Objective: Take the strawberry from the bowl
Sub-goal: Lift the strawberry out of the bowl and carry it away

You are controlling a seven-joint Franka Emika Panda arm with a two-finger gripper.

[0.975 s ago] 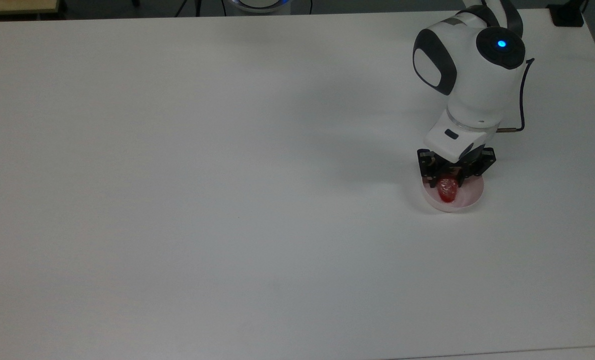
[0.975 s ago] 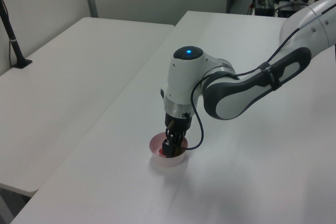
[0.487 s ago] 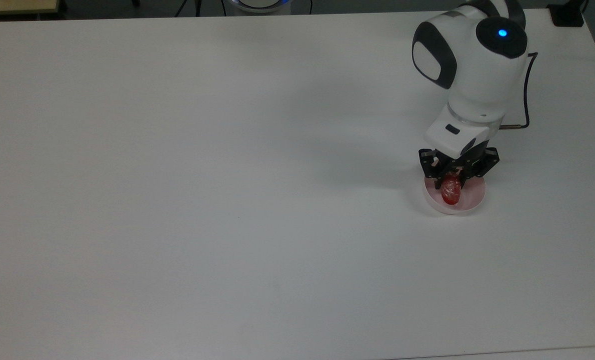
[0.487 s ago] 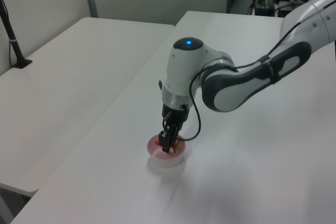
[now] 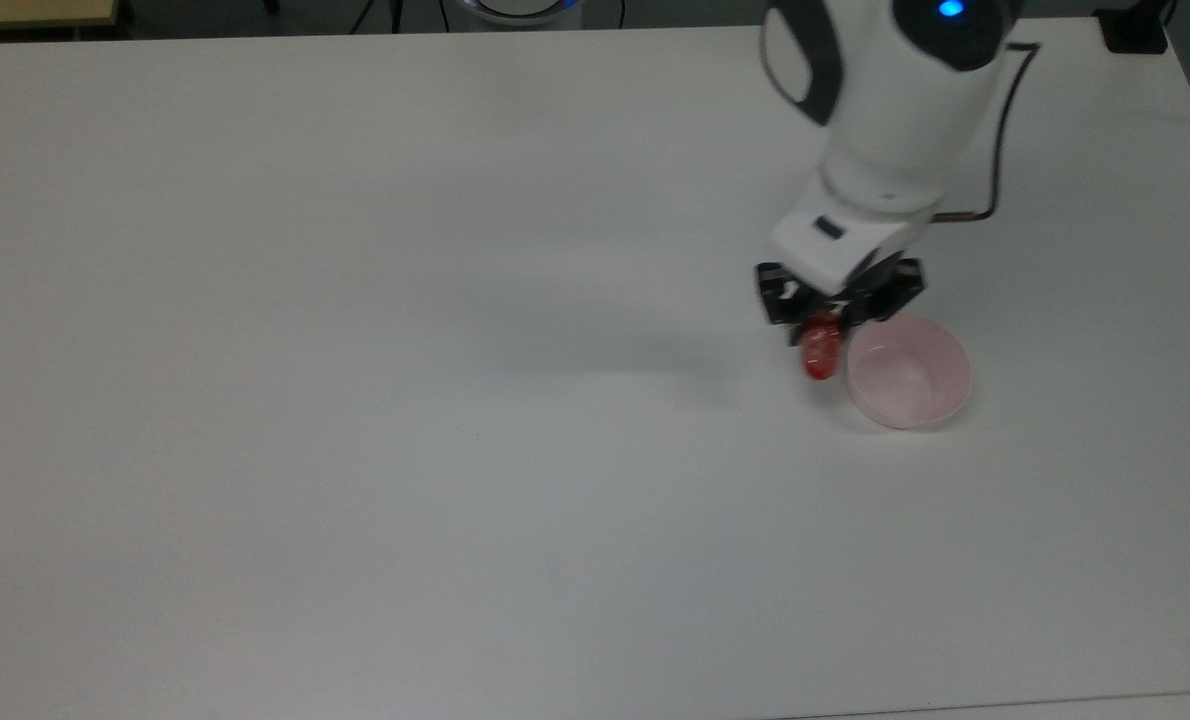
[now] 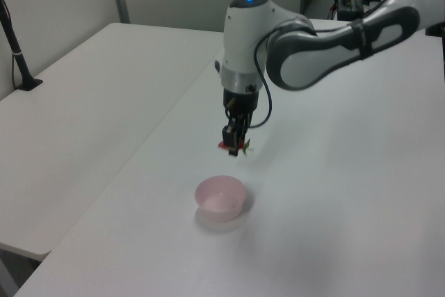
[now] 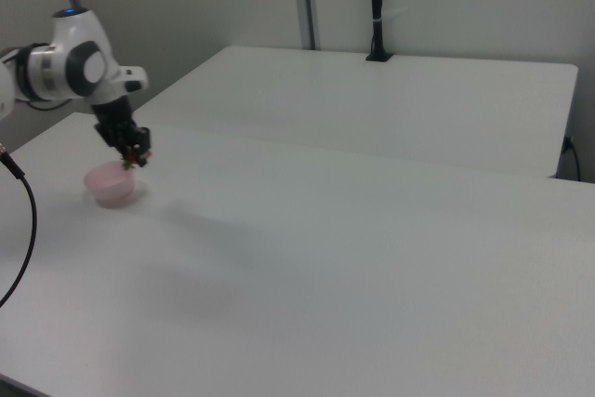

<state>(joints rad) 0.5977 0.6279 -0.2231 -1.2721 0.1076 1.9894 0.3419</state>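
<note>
Nearest me in the left view is the bowl (image 6: pixel 220 197), pink, upright and with nothing in it, sitting on the white table (image 6: pixel 334 193); I read that as the fruit already being out. Just behind and above it hangs the gripper (image 6: pixel 234 143), fingers pinched together on the strawberry (image 6: pixel 230 146), which is off the table and clear of the bowl rim. In the top view the strawberry (image 5: pixel 819 352) juts out from the gripper (image 5: pixel 827 322) with its red tip pointing towards the picture's bottom edge, just to the top view's left of the bowl (image 5: pixel 909 372), close to the rim but not touching as far as I can tell. My guess is the grip is near the cap, with the long body lying level across the fingers. In the right view the gripper (image 7: pixel 136 155) sits just above the bowl (image 7: pixel 113 183), strawberry small but showing red and green at the fingertips. Further back the white arm (image 6: pixel 313 33) reaches in from the left view's right, wrist pointing straight down, with the fruit held level. I judge the pick as done; what's left is holding the squeeze so it doesn't slip. Beyond are a second table (image 6: pixel 90 95) and grey partition walls (image 7: pixel 437 6).
</note>
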